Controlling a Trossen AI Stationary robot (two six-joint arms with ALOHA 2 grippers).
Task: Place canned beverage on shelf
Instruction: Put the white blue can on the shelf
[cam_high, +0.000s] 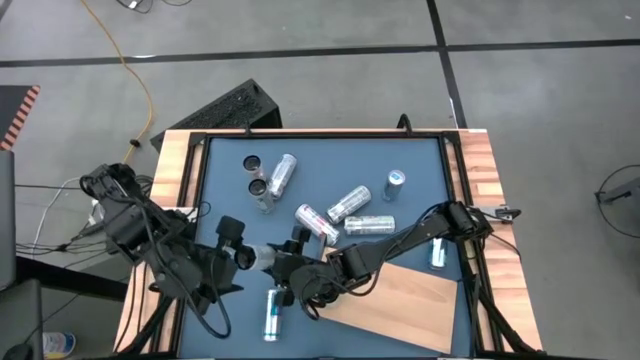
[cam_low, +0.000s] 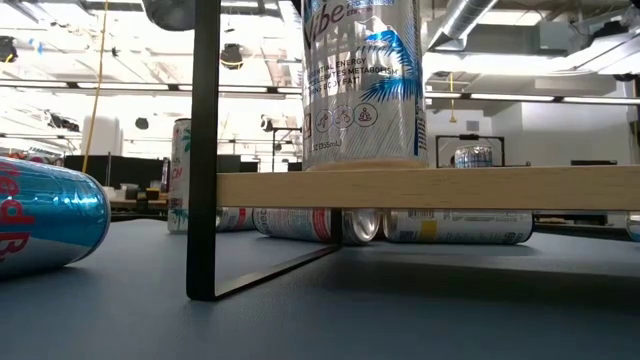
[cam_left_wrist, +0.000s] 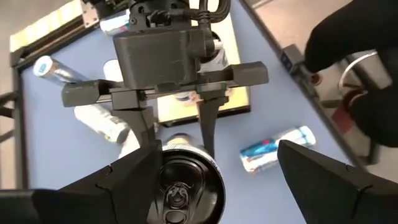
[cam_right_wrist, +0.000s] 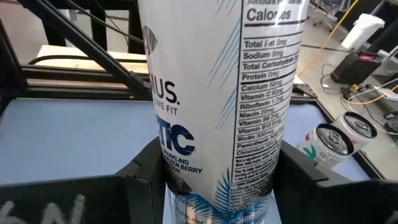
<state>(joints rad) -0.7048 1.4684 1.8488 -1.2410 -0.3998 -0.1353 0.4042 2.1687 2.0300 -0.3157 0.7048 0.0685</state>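
Can (cam_right_wrist: 211, 93) upright, long axis vertical, top facing up into the left wrist view, label side filling the right wrist view. Sits in the high view between the two arms, near the front left of the tabletop (cam_high: 330, 170), just off the left corner of the shelf (cam_high: 410, 300). Lifted clear of the tabletop.

Right gripper (cam_left_wrist: 179, 140) reaching in level from the side, fingers pressed on opposite flanks of the can at a middling width: holding it. Left gripper (cam_left_wrist: 214, 152) poised above and pointing down, jaws wide, one finger close by the rim, the other well apart; gripping nothing.

Shelf raised on a thin black frame (cam_low: 205, 150), lying from the can back toward the right arm's own base. Right arm therefore the nearer and the one carrying; left arm merely overhead. In the low view, one can of like print stands on the shelf already; cannot tell for sure that this is a different can.

Probably the left gripper closes on the can next, to take it from the right, axis kept vertical. Main risk, judged from the overhead fingers: clipping the rim as they close.
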